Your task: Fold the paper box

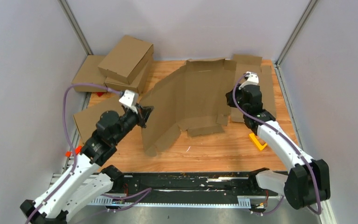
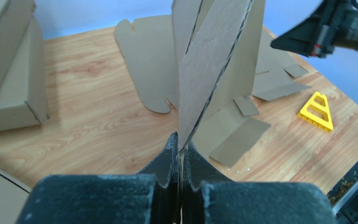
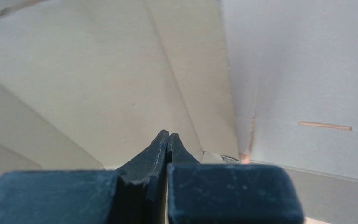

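Observation:
The paper box (image 1: 191, 98) is a die-cut brown cardboard sheet in the middle of the table, its left panels lifted and bent upward, its front flaps lying flat. My left gripper (image 1: 145, 114) is shut on the sheet's raised left edge. In the left wrist view the cardboard (image 2: 214, 60) rises upright from between the closed fingertips of this gripper (image 2: 181, 145). My right gripper (image 1: 228, 99) is at the sheet's right side, shut with nothing between its tips. In the right wrist view its tips (image 3: 168, 135) are close to the cardboard panel (image 3: 121, 70); I cannot tell whether they touch it.
Stacked folded brown boxes (image 1: 121, 63) stand at the back left. A flat cardboard piece (image 1: 91, 119) lies at the left edge and another (image 1: 261, 79) at the back right. A yellow triangular piece (image 1: 257, 141) lies front right beside the right arm. Grey walls enclose the table.

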Motion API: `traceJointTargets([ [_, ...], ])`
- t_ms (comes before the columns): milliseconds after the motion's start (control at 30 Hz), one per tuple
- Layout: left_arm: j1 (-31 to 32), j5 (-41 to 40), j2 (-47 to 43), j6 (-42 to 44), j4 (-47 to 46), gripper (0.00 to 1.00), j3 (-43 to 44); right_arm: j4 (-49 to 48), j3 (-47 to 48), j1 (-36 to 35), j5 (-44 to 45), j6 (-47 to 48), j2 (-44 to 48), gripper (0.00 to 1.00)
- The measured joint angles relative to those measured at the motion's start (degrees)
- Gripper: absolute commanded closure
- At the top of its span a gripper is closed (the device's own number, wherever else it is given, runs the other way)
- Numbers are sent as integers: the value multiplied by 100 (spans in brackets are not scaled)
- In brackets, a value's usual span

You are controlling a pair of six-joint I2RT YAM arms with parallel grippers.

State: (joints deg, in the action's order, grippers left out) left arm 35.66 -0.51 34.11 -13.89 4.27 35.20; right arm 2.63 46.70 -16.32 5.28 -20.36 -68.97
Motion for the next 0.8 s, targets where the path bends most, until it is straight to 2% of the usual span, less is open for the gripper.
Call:
traceJointTargets([
  [200, 13, -197, 1670, -22, 1775, 100, 2811, 417, 7, 0, -577, -533, 822, 98],
  [267, 26, -238, 2144, -24, 2376, 100, 3633, 632, 13, 0, -726, -651, 986, 70],
  [333, 35, -291, 2601, -11, 2957, 100, 4411, 922, 33, -2, -752, -721, 1123, 27],
  [367, 35, -310, 2721, -4, 3112, 100, 4599, 1029, 35, 2, -730, -728, 1191, 11],
  [400, 35, -323, 2802, 13, 3228, 100, 4695, 1130, 35, 20, -715, -691, 1266, 2],
  [467, 35, -299, 2706, 37, 3209, 100, 4487, 1174, 35, 127, -717, -643, 1377, 0],
  [533, 35, -271, 2275, 57, 2918, 100, 3762, 1108, 37, 348, -732, -568, 1410, 0],
  [600, 33, -254, 1773, 92, 2658, 100, 3049, 905, 26, 570, -793, -533, 1287, 4],
  [700, 33, -212, 1106, 188, 2328, 100, 2205, 208, -68, 796, -1058, -479, 890, 2],
  [800, 35, -94, 691, 330, 2017, 100, 1674, -595, -184, 859, -1366, -393, 306, 4],
])
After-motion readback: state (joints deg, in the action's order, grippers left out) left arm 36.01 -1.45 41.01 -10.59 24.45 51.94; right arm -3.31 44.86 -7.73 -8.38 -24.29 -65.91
